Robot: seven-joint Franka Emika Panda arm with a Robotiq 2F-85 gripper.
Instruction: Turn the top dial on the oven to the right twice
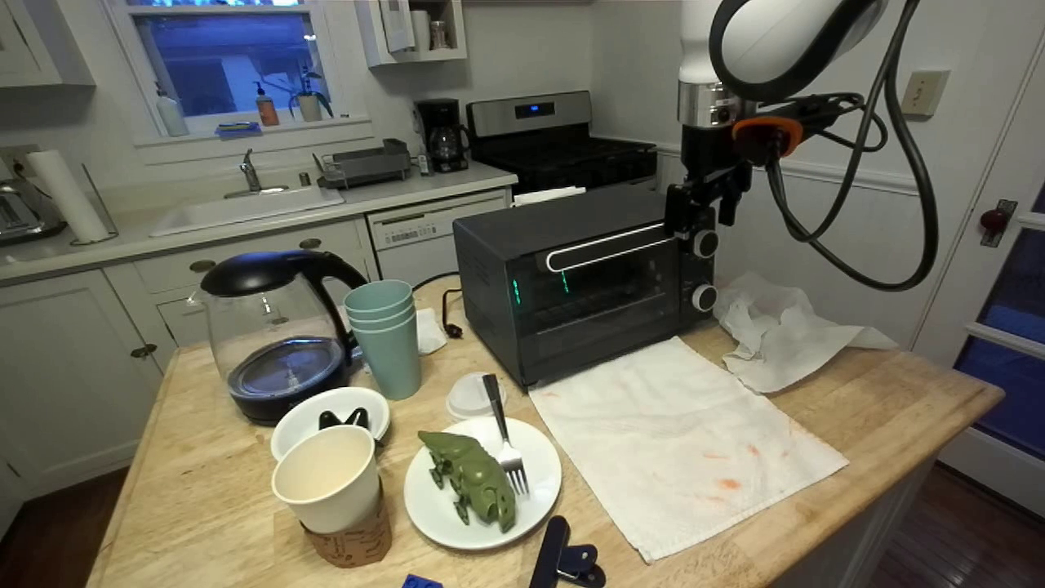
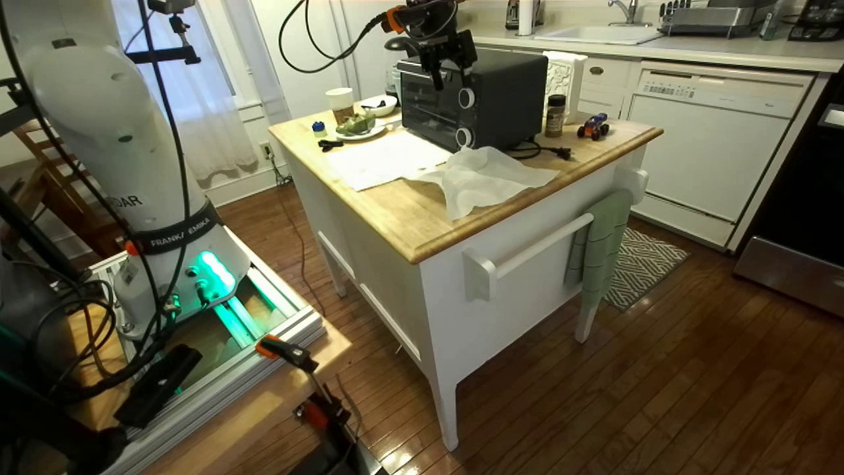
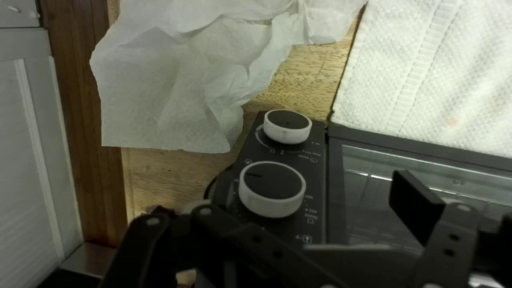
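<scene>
In an exterior view, leftmost on the pale wooden counter (image 1: pixel 192 490), the black-lidded clear glass kettle (image 1: pixel 279 331) and the stacked teal cups (image 1: pixel 390 353) stand left of the dark grey toaster oven (image 1: pixel 584 286), likely so its front is reachable. The stained white cloth (image 1: pixel 686 441) before it probably catches spills. Further right, the black two-fingered hand (image 1: pixel 703 216), spread wide and holding nothing, points down near the round white-rimmed top dial (image 1: pixel 704 244) — high on the right of the oven's front — presumably to straddle it. Rightmost lies crumpled white paper (image 1: pixel 771 335).
</scene>
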